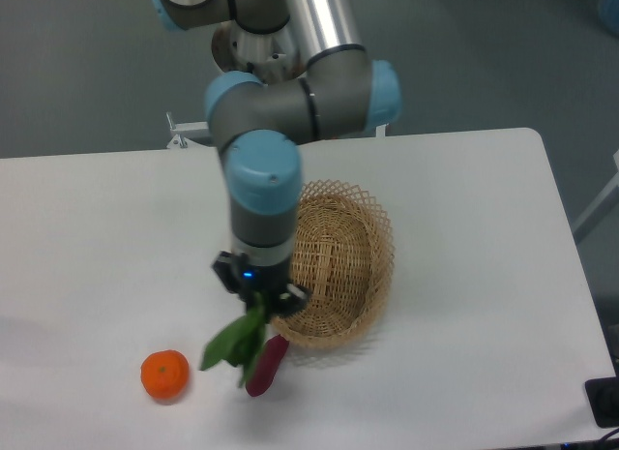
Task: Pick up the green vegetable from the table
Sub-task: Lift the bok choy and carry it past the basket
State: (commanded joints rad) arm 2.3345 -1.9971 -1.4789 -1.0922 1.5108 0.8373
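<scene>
looking across the white table [464, 208], you have bare surface along the right side out to the rounded upper-right corner, and a wide bare stretch at the left. your tool [259, 297] sits low in the middle of the frame, clamped on the green vegetable [235, 341], just beside the left rim of the wicker basket [338, 266]. the vegetable hangs from the tool, dark green leaves drooping down and to the left; its pale stem end is hidden in the grip. its leaves overlap the purple sweet potato [267, 368], and an orange [164, 375] lies to the lower left.
</scene>
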